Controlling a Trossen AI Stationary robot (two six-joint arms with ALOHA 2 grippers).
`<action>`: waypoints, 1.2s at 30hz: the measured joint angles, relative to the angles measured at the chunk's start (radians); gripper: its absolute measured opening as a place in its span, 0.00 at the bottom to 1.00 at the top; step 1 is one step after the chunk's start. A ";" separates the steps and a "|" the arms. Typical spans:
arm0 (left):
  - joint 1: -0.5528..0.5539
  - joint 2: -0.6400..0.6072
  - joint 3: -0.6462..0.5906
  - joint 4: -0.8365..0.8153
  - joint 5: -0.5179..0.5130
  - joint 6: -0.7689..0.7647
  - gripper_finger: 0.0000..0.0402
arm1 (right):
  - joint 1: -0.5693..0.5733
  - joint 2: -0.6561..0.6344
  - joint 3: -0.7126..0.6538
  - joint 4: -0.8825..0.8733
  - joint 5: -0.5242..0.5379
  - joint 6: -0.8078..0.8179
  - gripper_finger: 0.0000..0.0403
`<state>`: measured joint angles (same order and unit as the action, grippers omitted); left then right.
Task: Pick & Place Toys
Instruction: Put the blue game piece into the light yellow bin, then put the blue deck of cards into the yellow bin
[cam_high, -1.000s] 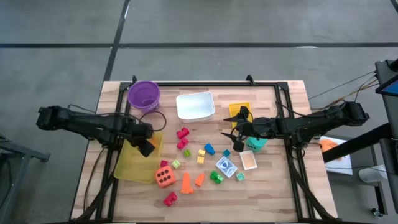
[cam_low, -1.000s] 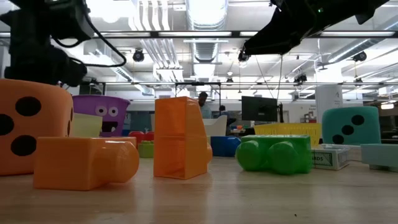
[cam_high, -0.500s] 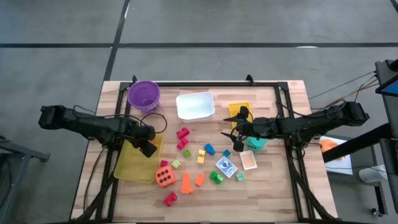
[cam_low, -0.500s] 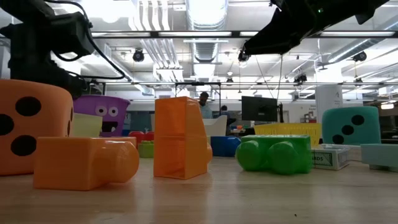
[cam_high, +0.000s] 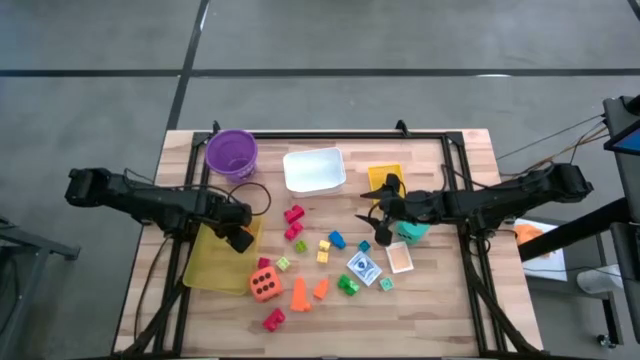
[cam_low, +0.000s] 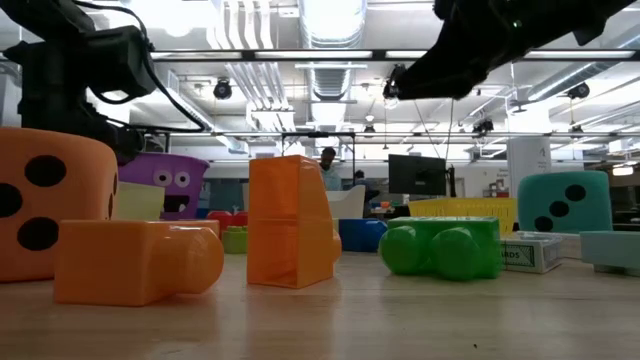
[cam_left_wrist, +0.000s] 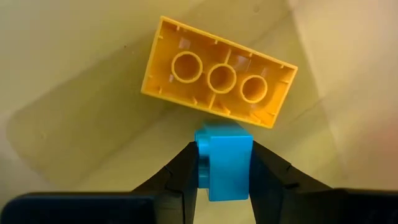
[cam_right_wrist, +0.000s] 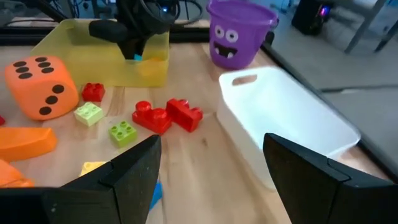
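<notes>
Left gripper (cam_left_wrist: 222, 168) pinches a light, rigid, slick blue block (cam_left_wrist: 225, 160) by its flat sides over the yellow tray (cam_high: 215, 262), at nine o'clock; right gripper (cam_right_wrist: 211, 180) gapes empty.

Light blue block (cam_left_wrist: 224, 160) pinched between dark fingers (cam_left_wrist: 180, 180); just beyond, yellow brick (cam_left_wrist: 219, 81) on translucent yellow tray (cam_high: 218, 255). Farther off, orange die (cam_right_wrist: 40, 84) with black dots, red blocks (cam_right_wrist: 166, 115), lime green pieces (cam_right_wrist: 122, 132), purple bowl (cam_right_wrist: 239, 34) printed with a face, white tray (cam_right_wrist: 292, 121).
</notes>
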<state>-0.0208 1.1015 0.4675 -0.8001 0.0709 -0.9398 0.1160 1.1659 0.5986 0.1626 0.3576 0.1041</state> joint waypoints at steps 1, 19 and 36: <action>0.000 -0.001 0.000 0.000 -0.002 0.000 0.26 | 0.004 0.001 -0.006 0.000 0.000 0.019 0.70; 0.001 -0.001 -0.002 0.000 -0.027 -0.027 0.27 | 0.011 0.001 -0.053 0.068 0.000 0.024 0.70; 0.011 0.001 0.063 -0.067 0.022 -0.085 0.69 | 0.011 0.001 -0.053 0.073 0.000 -0.080 0.70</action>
<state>-0.0093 1.1026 0.5305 -0.8671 0.0927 -1.0243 0.1268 1.1671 0.5457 0.2357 0.3576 0.0242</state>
